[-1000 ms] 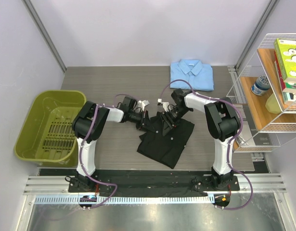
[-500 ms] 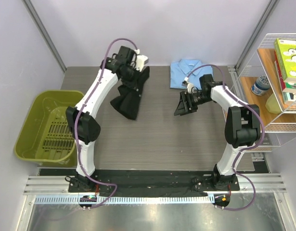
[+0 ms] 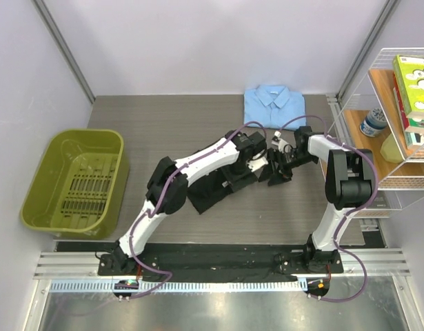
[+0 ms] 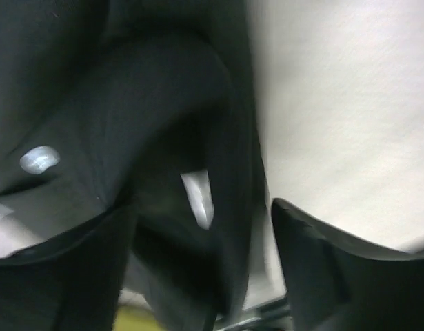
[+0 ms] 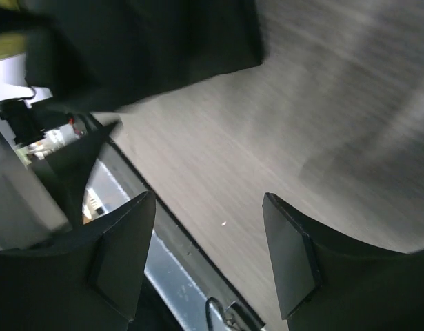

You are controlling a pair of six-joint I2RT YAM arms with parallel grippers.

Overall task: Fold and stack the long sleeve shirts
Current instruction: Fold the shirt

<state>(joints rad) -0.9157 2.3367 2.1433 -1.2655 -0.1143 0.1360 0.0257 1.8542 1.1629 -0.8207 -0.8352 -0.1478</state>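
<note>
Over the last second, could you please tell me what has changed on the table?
The left gripper lifted the black shirt toward the far left, then swung it back down. It now lies mid-table, nearer the light blue shirt, and the left jaws stand apart. The right gripper came off it and is open beside it. The light blue shirt and green bin stayed put.

The view is blurred. Black shirt [image 4: 163,103] cloth fills the left and middle in soft folds, with a pale round button [image 4: 39,159] at the left and a small white patch [image 4: 198,198] lower down. The left claw [image 4: 203,227] has its two dark fingers [image 4: 322,276] spread apart at the bottom, a fold of cloth between them. Pale bench [image 4: 349,103] shows at the right.
</note>
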